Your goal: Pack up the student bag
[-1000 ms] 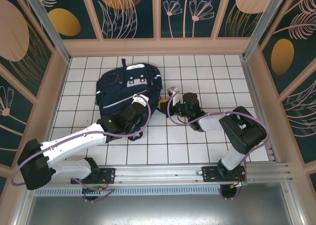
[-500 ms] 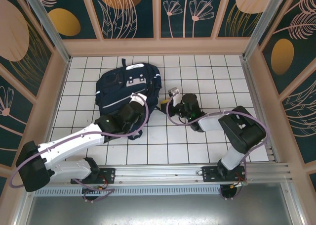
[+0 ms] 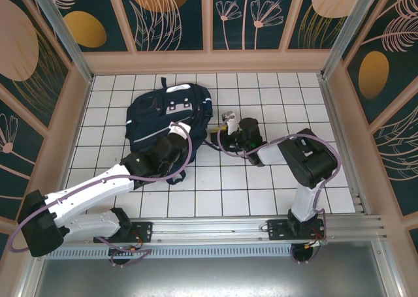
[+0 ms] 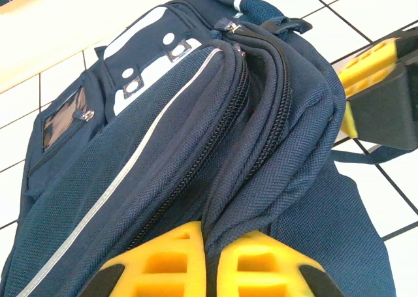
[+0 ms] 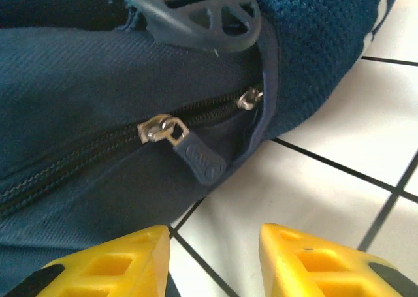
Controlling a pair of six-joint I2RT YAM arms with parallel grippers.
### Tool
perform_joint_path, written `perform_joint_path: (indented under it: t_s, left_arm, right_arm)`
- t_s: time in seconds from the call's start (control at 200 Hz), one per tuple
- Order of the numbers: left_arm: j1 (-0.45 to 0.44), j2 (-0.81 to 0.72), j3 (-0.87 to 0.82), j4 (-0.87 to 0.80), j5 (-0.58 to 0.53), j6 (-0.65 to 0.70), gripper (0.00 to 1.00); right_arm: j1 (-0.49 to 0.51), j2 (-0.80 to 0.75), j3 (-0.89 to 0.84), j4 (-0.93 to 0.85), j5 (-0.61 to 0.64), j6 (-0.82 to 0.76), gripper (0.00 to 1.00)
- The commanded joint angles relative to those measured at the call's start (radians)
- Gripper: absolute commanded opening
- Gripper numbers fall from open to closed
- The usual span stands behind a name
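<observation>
The student bag [image 3: 160, 111], navy with a white diagonal stripe, lies flat at the back left of the tiled table. My left gripper [image 3: 181, 128] rests on its lower right part. In the left wrist view this gripper [image 4: 212, 251] is shut on a fold of the bag's fabric [image 4: 163, 147] beside two closed zippers. My right gripper [image 3: 221, 135] sits at the bag's right edge. Seen from its own wrist, it [image 5: 215, 258] stands open over bare tile. A navy zipper pull [image 5: 199, 156] hangs just ahead of it, free of the fingers.
White tiles [image 3: 274, 101] stretch to the right of the bag and behind it. Wooden walls with patterned panels [image 3: 209, 59] close in the table. An aluminium rail [image 3: 215, 230] carries both arm bases at the near edge. A dark plastic buckle [image 5: 196, 13] sits on the bag above the zipper.
My right gripper has gone from shut to open, and its arm has folded in closer to the bag. The left arm has shifted slightly left, still gripping fabric.
</observation>
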Motion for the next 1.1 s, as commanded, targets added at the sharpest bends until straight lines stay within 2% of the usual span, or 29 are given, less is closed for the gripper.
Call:
perform_joint_path:
  t_s: [0.0, 0.185, 0.35, 0.576, 0.656, 0.741, 0.861, 1.096]
  left_arm:
    - [0.017, -0.029, 0.04, 0.055, -0.068, -0.017, 0.0]
    - [0.018, -0.018, 0.045, 0.05, -0.067, -0.018, 0.0]
    - [0.018, -0.012, 0.049, 0.051, -0.059, -0.018, 0.0]
    - [0.017, -0.007, 0.045, 0.057, -0.043, -0.023, 0.0]
    - [0.018, -0.011, 0.039, 0.067, -0.041, -0.021, 0.0]
    - [0.019, -0.007, 0.039, 0.066, -0.04, -0.021, 0.0]
    - [0.02, -0.007, 0.04, 0.066, -0.049, -0.022, 0.0]
    - [0.024, -0.001, 0.026, 0.072, -0.071, -0.036, 0.0]
  right_arm:
    - [0.004, 0.043, 0.059, 0.06, -0.054, 0.009, 0.43]
    - [0.011, 0.086, 0.116, 0.057, -0.083, 0.015, 0.47]
    - [0.018, 0.125, 0.16, 0.052, -0.108, 0.015, 0.55]
    - [0.024, 0.158, 0.198, 0.078, -0.153, 0.036, 0.58]
    - [0.027, 0.167, 0.208, 0.09, -0.171, 0.047, 0.49]
    - [0.03, 0.166, 0.206, 0.103, -0.168, 0.054, 0.26]
    - [0.029, 0.144, 0.182, 0.114, -0.152, 0.059, 0.0]
    - [0.031, 0.014, 0.062, 0.134, -0.095, 0.063, 0.0]
